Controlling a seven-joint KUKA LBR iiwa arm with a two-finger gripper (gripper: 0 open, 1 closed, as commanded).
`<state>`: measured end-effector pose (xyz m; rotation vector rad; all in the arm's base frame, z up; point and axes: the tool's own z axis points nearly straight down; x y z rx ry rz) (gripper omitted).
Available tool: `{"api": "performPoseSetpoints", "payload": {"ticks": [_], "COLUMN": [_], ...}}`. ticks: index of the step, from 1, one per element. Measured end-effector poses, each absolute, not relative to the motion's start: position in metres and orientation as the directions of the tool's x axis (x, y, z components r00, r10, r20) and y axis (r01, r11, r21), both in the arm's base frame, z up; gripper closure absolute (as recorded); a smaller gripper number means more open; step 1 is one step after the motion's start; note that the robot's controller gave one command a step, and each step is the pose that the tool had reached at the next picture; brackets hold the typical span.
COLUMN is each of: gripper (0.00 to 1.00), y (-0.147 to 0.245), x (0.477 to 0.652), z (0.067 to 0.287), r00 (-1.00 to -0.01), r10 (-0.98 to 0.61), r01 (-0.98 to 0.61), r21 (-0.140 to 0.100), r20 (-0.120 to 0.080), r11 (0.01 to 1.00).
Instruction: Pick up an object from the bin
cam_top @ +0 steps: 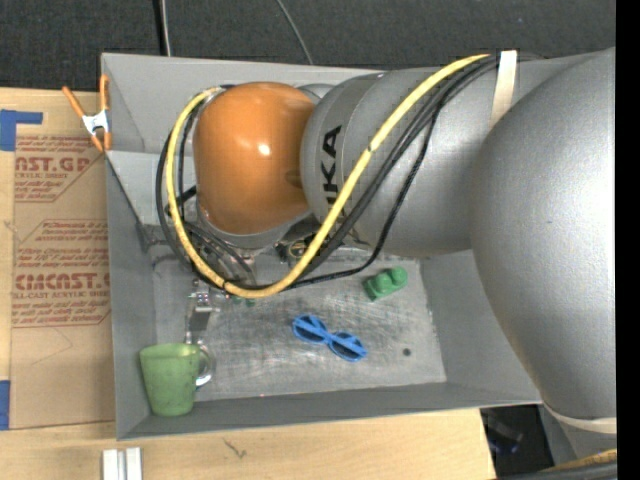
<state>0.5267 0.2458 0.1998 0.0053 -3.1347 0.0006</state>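
My gripper (203,308) reaches down at the bin's left side, under the orange wrist cover. Its metal tip hangs just above and behind a light green cup (168,378) that lies in the front left corner of the bin. Whether it touches the cup's rim I cannot tell. A blue flat piece shaped like a pair of loops (328,337) lies on the bin floor to the right of the gripper. A small green block (385,283) rests farther right, close under the arm.
The thick grey arm with its yellow and black cables covers the back and right of the bin. The bin's sloping left wall stands close beside the gripper.
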Motion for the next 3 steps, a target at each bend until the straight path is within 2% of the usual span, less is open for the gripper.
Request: {"api": "performPoseSetpoints", "payload": {"ticks": [1, 2, 3], "gripper": [0.0, 0.0, 0.0], "y": [0.248, 0.243, 0.243], "x": [0.502, 0.484, 0.484], "z": [0.071, 0.1, 0.107], "r00": [-0.999, -0.982, -0.999], "r10": [0.042, 0.187, 0.045], "r01": [0.042, 0.187, 0.045], "r21": [0.008, 0.001, 0.0], "r20": [-0.017, 0.0, -0.002], "r11": [0.999, 0.982, 0.999]}}
